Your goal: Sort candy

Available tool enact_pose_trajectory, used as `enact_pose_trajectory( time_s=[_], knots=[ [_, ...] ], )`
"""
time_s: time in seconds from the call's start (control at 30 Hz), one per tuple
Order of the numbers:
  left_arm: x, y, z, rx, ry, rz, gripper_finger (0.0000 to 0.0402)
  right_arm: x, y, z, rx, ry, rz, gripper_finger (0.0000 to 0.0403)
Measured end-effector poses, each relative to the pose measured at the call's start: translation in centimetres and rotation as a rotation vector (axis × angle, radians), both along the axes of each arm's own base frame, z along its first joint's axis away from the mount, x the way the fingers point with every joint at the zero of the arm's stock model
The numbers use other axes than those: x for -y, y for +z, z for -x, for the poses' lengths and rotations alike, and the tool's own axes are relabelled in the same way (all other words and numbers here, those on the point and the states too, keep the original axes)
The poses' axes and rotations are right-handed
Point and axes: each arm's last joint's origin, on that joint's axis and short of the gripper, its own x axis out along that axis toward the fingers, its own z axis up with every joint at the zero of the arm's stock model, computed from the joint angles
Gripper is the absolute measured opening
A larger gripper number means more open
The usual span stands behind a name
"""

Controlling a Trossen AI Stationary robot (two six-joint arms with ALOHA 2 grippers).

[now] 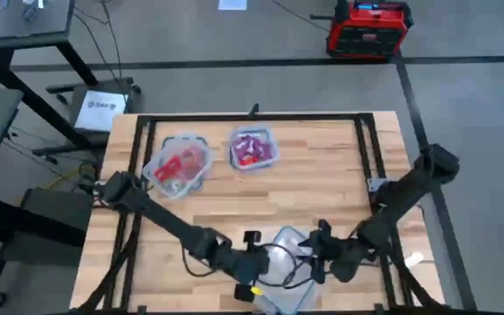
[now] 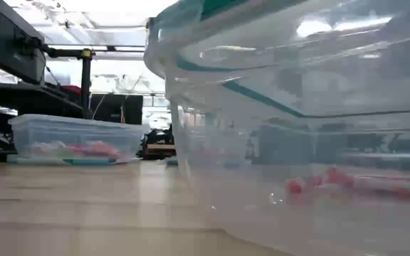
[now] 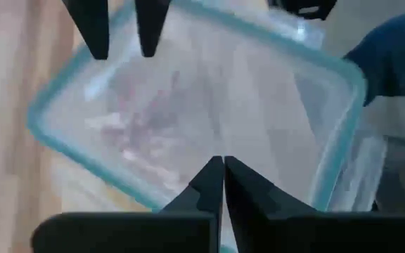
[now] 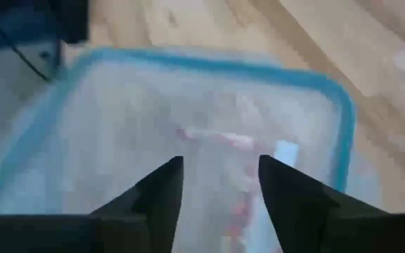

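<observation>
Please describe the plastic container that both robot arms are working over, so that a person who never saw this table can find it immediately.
On the wooden table, look at the near edge, where the left gripper and the right gripper meet. The clear container with a bluish rim lies under them. Unlike the two far containers, full of red and pink candy, it holds only a few pieces.

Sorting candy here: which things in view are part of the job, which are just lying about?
Job:
candy
left tub
right tub
near tub, both grippers over it
left gripper, shut
right gripper, open

Lying about:
red case on the floor
paper on the side stand
</observation>
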Motion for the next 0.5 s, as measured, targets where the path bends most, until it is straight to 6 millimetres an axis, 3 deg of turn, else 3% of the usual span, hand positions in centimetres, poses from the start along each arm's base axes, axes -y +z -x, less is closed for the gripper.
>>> enact_pose_trajectory(
  time_s=[0.13,0.33,0.5],
  knots=[
    [-0.6,-1.4,0.0,0.029,0.046,0.040,0.0000,0.3,-1.3,-0.7,-0.026,-0.014,0.077,0.0115],
    [-1.4,-1.7,-0.3,0.017,0.061,0.027,0.0000,3.0,-2.3,0.1,-0.132,-0.271,0.156,0.0012],
    [-2.2,-1.8,-0.5,0.004,0.066,0.001,0.0000,4.5,-1.8,1.5,-0.171,-0.398,0.197,0.0007]
  ],
)
